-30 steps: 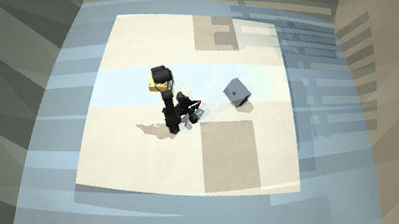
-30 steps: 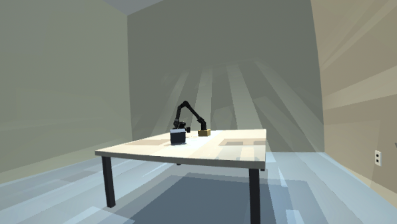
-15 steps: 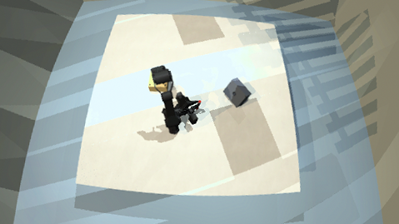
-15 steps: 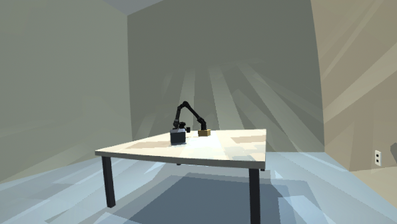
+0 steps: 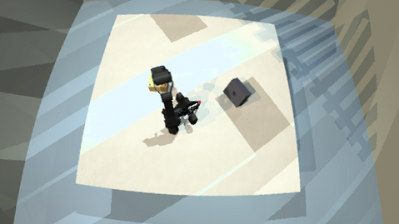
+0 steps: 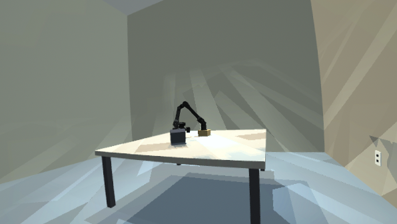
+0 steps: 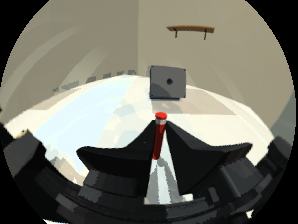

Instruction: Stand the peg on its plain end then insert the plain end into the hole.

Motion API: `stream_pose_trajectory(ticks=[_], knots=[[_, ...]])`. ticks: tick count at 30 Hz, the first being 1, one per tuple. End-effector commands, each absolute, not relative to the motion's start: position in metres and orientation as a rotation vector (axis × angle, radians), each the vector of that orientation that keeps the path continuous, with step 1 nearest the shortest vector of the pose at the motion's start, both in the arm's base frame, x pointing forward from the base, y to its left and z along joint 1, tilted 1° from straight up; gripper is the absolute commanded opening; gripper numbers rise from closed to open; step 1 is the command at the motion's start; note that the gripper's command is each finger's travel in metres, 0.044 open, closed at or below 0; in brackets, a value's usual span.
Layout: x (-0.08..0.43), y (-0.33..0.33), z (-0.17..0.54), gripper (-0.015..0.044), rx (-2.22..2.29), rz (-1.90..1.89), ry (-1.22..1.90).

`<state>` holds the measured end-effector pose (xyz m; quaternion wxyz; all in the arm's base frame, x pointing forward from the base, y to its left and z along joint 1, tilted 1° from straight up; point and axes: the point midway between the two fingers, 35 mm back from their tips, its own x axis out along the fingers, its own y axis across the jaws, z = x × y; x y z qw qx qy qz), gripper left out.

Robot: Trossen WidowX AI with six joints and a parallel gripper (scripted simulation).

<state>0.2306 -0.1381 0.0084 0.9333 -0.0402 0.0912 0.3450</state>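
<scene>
Wrist view showed my fingers (image 5: 195,106) clenched on the red peg (image 7: 158,138) (image 5: 199,103), its long axis running roughly upright between them, banded end uppermost, the sloped panel (image 7: 159,89) (image 5: 233,86) (image 6: 178,137) well apart beyond it on the worktop (image 7: 100,127) (image 5: 131,163) (image 6: 133,151)

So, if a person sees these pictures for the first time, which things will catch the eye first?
Probably the red peg, shut between the dark fingers of the gripper, its white band near the upper end. Next comes the dark sloped panel, with one round hole in its face, and the black arm, bent high over the pale table.
</scene>
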Motion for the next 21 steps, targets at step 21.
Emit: stream_pose_trajectory(ticks=[21], knots=[[0.2302,-0.1391,0.0083,0.013,-0.078,0.705,0.185]])
